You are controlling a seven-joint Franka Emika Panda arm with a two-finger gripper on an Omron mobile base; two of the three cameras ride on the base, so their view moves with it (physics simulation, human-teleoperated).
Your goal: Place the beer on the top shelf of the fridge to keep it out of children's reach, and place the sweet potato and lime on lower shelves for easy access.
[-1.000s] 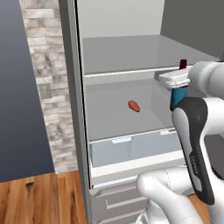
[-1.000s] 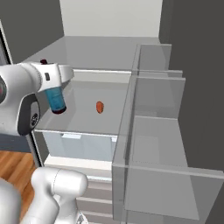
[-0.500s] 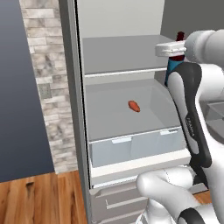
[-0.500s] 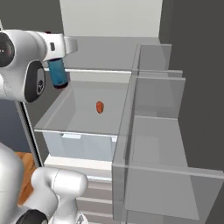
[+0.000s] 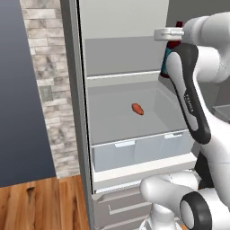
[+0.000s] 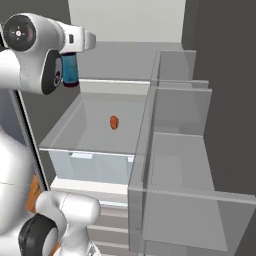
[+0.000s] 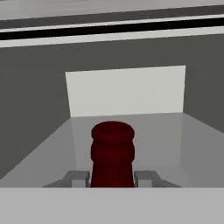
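Before the top shelf [image 6: 120, 62], upright beer [image 6: 69, 70], neck up.

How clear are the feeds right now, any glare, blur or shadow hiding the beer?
Hand view: soft, no glare; the beer's neck reads plainly. Left base view: the arm covers most of the bottle. Right base view: even flat light, blue label sharp, sweet potato small but distinct.

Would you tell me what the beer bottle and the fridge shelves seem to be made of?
The beer looks like dark brown-red glass, smooth and glossy, with a blue label, likely paper. It is clamped in the gripper. The top shelf looks like matte grey plastic with a pale rim. The door racks look translucent, probably clear plastic.
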